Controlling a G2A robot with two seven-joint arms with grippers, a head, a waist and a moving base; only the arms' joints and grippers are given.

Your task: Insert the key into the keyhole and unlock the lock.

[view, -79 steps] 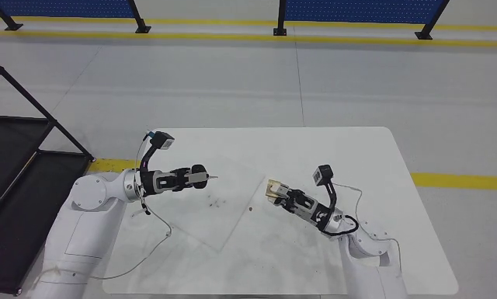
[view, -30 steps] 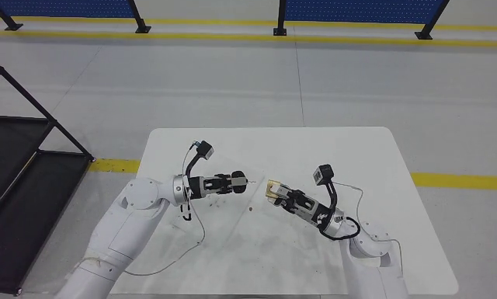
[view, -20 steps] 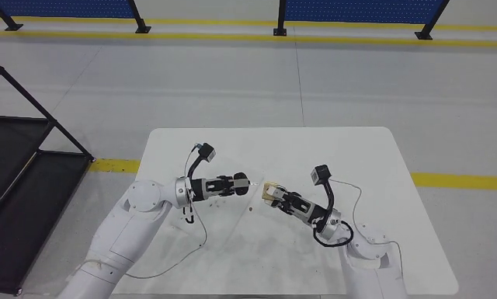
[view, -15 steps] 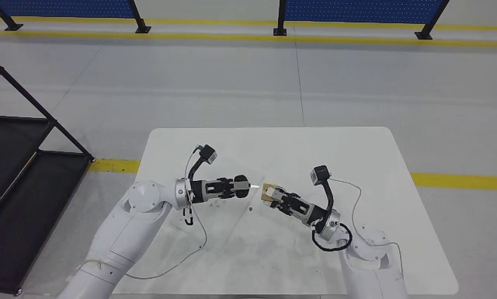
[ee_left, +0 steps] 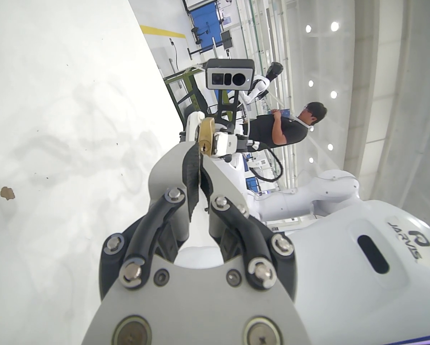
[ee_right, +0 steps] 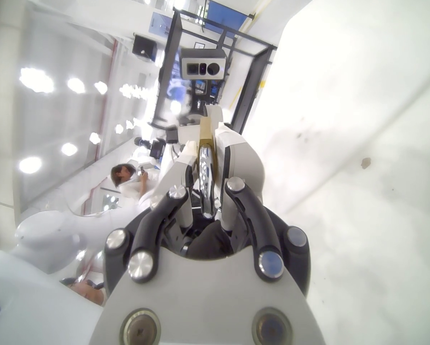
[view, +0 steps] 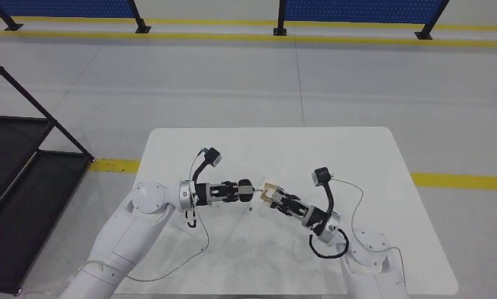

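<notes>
**Entry: key brought to lock, above the middle of the desk (view: 349, 147)**

- **Change:** Over the last few seconds we see the left arm carry the key (ee_left: 200, 162) from the desk's left part to its middle. This closes the gap to the lock (ee_left: 206, 139). The right arm has edged the lock a little toward the key, and the two grippers now sit nearly tip to tip.
- **Meaning:** We judge the lining-up all but done and the insertion just starting. We cannot tell whether the key's tip has entered the keyhole.
- **Left gripper (view: 245, 192):** Its fingers (ee_left: 192, 166) are pinched narrow on the key, whose blade points straight at the lock's keyhole end. The forearm lies level over the desk.
- **Right gripper (view: 275, 198):** Its fingers (ee_right: 236, 152) are clamped on the lock's brass body. The shackle points back toward the wrist and the keyhole end faces the key.
- **Location:** We place both lock and key in the air, off the desk.
</notes>
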